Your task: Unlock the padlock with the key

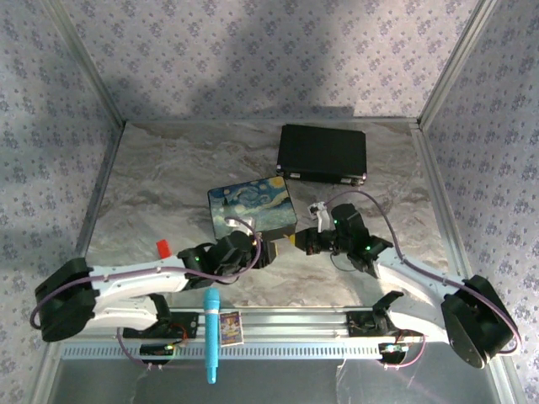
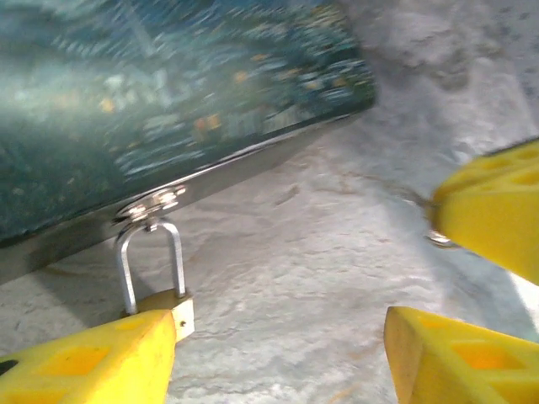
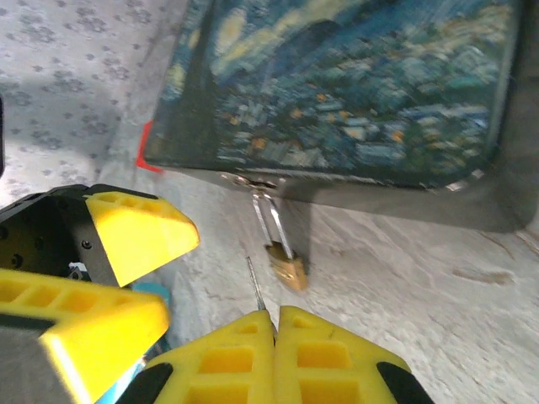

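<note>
The padlock (image 3: 286,268) hangs from the hasp on the box's (image 3: 354,93) near edge, about midway along it, with its brass body lying on the table (image 1: 168,177). Its long axis runs from the hasp out toward the arms, shackle at the box end and body at the near end. The keyhole face cannot be made out.

The right gripper (image 3: 272,324) is closed on the key (image 3: 254,284). The thin blade sticks out past the fingertips and points toward the box, roughly parallel to the shackle. The blade tip is just beside the padlock body, on its left in the right wrist view, and not touching it. To enter, the key would probably have to shift sideways and line up with the body's near end.

The left gripper (image 2: 282,337) is spread wide and holds nothing. In the left wrist view one finger (image 2: 93,358) overlaps the padlock body and seems to touch it, while the other stands well apart. This arm is the nearer one, and it looks placed to steady the body.
</note>
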{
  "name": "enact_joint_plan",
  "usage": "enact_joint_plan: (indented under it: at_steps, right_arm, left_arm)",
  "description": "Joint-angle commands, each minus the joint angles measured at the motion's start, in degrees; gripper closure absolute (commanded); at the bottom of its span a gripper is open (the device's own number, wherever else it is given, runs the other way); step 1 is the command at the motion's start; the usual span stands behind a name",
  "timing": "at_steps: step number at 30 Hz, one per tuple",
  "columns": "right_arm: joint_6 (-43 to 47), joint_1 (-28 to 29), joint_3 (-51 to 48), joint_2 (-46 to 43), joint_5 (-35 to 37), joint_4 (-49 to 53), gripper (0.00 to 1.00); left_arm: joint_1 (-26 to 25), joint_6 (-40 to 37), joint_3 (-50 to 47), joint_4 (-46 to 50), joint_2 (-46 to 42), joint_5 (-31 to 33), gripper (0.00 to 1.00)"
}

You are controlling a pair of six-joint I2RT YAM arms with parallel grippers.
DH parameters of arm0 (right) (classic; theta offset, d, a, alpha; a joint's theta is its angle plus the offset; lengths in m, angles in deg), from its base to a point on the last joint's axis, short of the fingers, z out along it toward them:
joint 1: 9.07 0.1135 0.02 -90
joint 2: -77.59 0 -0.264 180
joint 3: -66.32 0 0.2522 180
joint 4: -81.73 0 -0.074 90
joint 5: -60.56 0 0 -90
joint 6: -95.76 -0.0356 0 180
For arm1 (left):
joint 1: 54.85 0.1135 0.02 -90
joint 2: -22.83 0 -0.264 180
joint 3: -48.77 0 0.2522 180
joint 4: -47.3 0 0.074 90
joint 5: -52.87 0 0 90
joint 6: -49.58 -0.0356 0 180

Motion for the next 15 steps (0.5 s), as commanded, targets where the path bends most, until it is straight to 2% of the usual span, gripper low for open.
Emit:
enact_joint_plan:
  at_steps: [1, 7, 9, 15]
  right_arm:
    - [0.88, 0.51, -1.03, -0.63, 2.63, 0.55, 1.0]
    - [0.61, 0.8, -2.89, -0.86, 3.64, -0.32, 1.0]
    - [-0.04, 0.86, -3.78, -0.93, 3.68, -1.55, 1.0]
    - [-1.22, 0.87, -5.72, -1.62, 4.7, -2.97, 1.0]
  left_arm:
    - [-0.19, 4.46, -2.37, -3.64, 2.9, 5.23, 0.35]
    - [-0.09, 7.95, -3.16, -4.48, 6.34, 11.55, 0.35]
    - [-0.11, 8.05, -2.57, -4.77, 8.41, 11.56, 0.34]
    - [-0.06, 6.6, -3.48, -14.71, 15.39, 8.68, 0.32]
